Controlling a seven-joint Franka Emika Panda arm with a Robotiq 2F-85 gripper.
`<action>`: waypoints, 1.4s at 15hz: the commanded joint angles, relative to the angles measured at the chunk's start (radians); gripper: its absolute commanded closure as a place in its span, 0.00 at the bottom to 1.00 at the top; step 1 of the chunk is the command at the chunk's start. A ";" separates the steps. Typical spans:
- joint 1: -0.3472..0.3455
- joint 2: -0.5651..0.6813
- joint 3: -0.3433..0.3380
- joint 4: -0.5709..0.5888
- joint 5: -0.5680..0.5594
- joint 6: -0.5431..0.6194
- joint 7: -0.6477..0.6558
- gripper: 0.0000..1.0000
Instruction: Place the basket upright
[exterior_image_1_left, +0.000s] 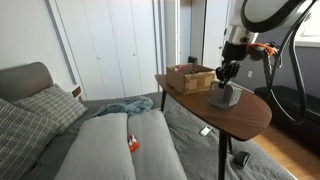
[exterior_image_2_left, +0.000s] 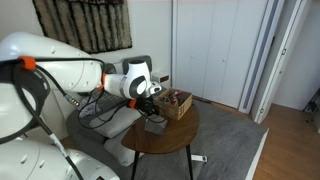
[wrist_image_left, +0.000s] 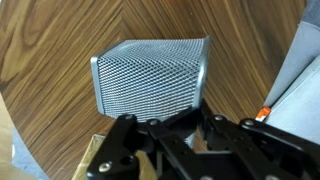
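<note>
On the wooden table (exterior_image_1_left: 252, 118), near the brown tray (exterior_image_1_left: 190, 78), the grey basket (wrist_image_left: 150, 75) seems to lie on its side. My claw (wrist_image_left: 170, 123) is closing on its rim; next I must tip it.

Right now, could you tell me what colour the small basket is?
The basket is silver-grey wire mesh, clearest in the wrist view.

Grey mesh basket (wrist_image_left: 150, 78), wood-grain table (wrist_image_left: 50, 40)

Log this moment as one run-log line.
gripper: closing, on basket rim | basket: on its side on table | upright: not yet
</note>
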 joint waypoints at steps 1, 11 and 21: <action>-0.005 0.018 -0.044 0.072 0.038 -0.106 -0.024 0.99; -0.017 0.018 -0.076 0.147 0.065 -0.199 -0.040 0.72; -0.028 -0.043 0.010 0.037 -0.053 -0.062 0.006 0.05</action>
